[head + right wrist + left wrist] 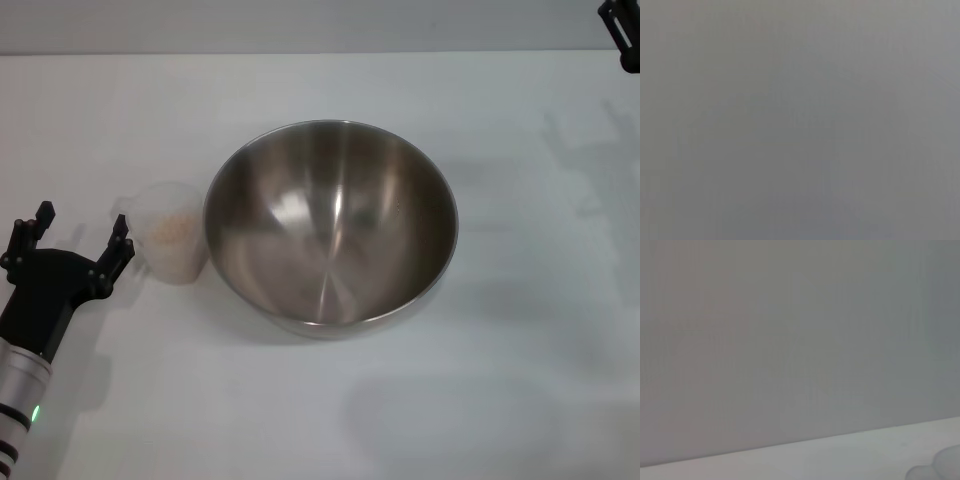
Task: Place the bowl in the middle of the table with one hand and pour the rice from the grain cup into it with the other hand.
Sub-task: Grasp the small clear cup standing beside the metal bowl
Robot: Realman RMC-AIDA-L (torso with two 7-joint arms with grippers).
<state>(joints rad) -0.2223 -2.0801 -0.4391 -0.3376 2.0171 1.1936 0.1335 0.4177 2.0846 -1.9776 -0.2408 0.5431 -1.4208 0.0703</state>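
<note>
The steel bowl point(332, 226) stands upright near the middle of the white table point(500, 400) and holds nothing. The frosted grain cup point(170, 230) stands upright just to its left, almost touching the bowl's side, with beige rice point(172, 228) inside. My left gripper point(82, 222) is open and empty, low at the left. Its nearer finger point(120, 240) is close beside the cup, not around it. My right gripper point(622, 30) shows only as a black part at the far right corner, away from both. The right wrist view shows only plain grey.
The left wrist view shows a grey wall above a strip of the table point(840, 455), with a pale rounded shape point(942, 465) at its corner that I cannot identify. Bare tabletop lies in front of the bowl and to its right.
</note>
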